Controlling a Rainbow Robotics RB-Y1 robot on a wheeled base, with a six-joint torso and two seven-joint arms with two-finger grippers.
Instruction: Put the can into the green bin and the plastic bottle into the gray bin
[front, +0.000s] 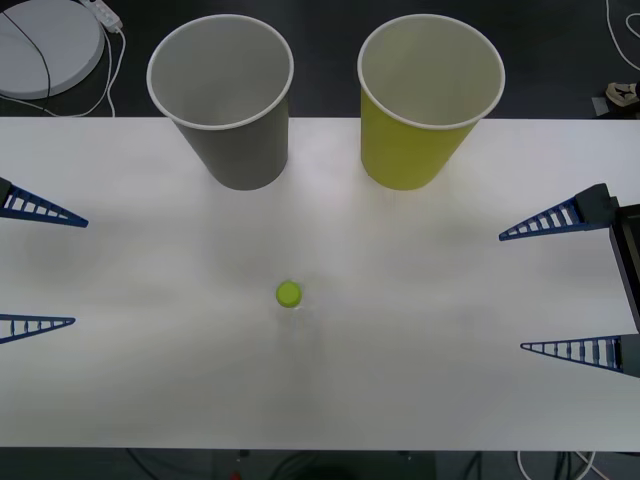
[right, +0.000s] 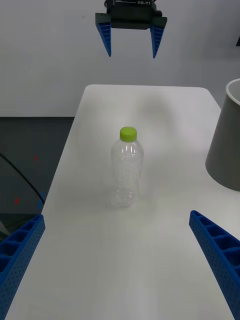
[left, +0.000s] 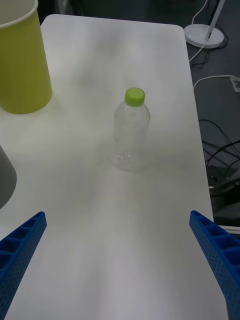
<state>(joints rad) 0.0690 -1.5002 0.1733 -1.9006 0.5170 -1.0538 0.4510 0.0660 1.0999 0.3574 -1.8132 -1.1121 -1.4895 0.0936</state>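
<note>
The plastic bottle (front: 289, 295) stands upright in the middle of the white table, clear and ribbed with a lime-green cap (right: 128, 133). At the far edge, the gray bin (front: 240, 155) is on the left and the green bin (front: 405, 150) on the right, both upright. The can is out of view. My left gripper (front: 80, 272) hovers open at the table's left side, my right gripper (front: 511, 292) open at the right side. Both face the bottle (left: 131, 132) from a distance, with nothing between their fingers. The right wrist view has the left gripper (right: 131, 55) beyond the bottle.
A white round disc (front: 45, 45) with cables lies on the floor behind the table's far left corner. More cables (left: 220, 150) run on the floor past the table's near edge. The bare table (front: 450, 400) spreads around the bottle.
</note>
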